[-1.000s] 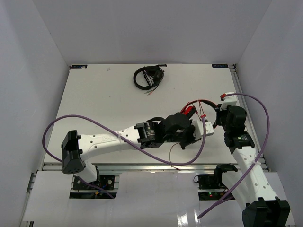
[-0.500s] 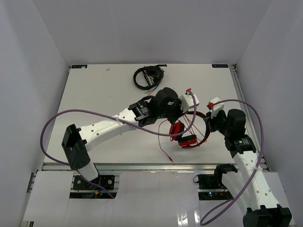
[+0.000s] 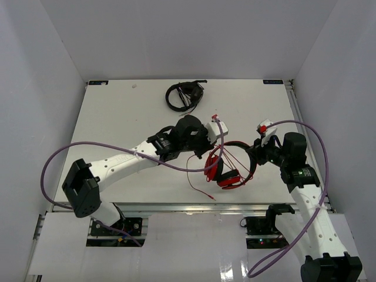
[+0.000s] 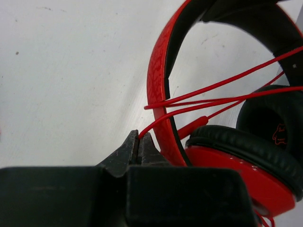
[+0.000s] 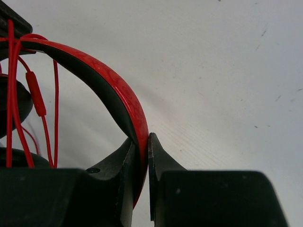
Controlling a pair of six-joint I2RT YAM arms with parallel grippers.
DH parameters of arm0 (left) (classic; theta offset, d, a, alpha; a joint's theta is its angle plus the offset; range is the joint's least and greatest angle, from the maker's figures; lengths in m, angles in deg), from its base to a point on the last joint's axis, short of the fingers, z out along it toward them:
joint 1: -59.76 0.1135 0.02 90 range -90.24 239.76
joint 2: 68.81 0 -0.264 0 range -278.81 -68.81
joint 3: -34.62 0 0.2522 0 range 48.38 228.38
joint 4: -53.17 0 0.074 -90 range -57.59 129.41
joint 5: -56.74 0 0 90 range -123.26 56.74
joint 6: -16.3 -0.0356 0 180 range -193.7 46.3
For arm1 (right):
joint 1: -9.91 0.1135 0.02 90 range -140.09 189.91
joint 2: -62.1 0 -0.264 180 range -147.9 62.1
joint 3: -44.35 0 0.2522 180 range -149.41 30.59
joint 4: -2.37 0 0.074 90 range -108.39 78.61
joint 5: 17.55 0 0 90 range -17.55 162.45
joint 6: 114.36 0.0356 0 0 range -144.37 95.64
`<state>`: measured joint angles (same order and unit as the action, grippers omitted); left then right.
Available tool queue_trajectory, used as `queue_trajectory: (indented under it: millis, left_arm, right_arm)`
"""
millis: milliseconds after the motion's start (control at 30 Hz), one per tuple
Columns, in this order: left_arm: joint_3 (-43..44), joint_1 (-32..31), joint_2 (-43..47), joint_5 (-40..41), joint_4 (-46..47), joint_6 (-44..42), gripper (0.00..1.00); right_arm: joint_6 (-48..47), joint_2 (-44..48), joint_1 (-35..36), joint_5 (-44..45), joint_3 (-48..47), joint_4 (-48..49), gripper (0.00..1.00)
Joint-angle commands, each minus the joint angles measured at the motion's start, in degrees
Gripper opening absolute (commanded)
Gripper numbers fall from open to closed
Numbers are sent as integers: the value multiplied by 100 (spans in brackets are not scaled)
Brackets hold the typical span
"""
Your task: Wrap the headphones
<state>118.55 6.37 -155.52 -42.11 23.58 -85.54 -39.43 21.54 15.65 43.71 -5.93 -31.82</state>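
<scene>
The red headphones (image 3: 230, 169) stand near the table's front right, with a black-lined headband (image 5: 111, 90) and black ear pads (image 4: 246, 151). Several turns of the thin red cable (image 4: 222, 92) cross the headband, and its loose end (image 3: 200, 189) trails toward the front edge. My right gripper (image 5: 143, 138) is shut on the headband, seen at the band's right side in the top view (image 3: 254, 154). My left gripper (image 4: 140, 136) is shut on the red cable just left of the headband, above and left of the headphones in the top view (image 3: 218, 130).
Black headphones with a bundled cable (image 3: 184, 95) lie at the back middle of the table. The left arm's purple hose (image 3: 117, 151) loops over the table's left half. White walls close in the table (image 3: 117, 111) on three sides.
My left gripper swung from the front of the headphones round to the back and then left, drawing the cable across the headband. The right gripper shifted forward, tilting the headphones.
</scene>
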Motion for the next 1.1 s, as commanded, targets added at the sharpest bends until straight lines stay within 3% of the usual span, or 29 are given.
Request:
queue_trajectory:
  millis: [0,333,533,700,800,967,1067]
  left_arm:
    - [-726,551,729,-188,887,440,0]
    - [-1899,726,1062,-1239,2731,1124,18]
    - [-2841,731,1108,-1732,4645,2110,35]
    - [-3470,730,856,-1806,5952,2752,43]
    - [-3694,733,704,-1761,6473,2975,54]
    - [-4090,727,894,-1532,6823,2982,57]
    - [-4316,731,1177,-1409,6686,2839,65]
  right_arm:
    - [597,-88,-124,-1025,-641,15,8]
    - [1513,-449,-458,-2226,-1132,183,8]
    - [2369,-637,-701,-2734,-1420,423,8]
    - [2703,-611,-769,-2792,-1541,498,8]
    - [2693,-578,-793,-2610,-1676,412,8]
    - [2649,-520,-803,-2415,-1778,222,8]
    - [2676,-502,-811,-2339,-1761,207,8]
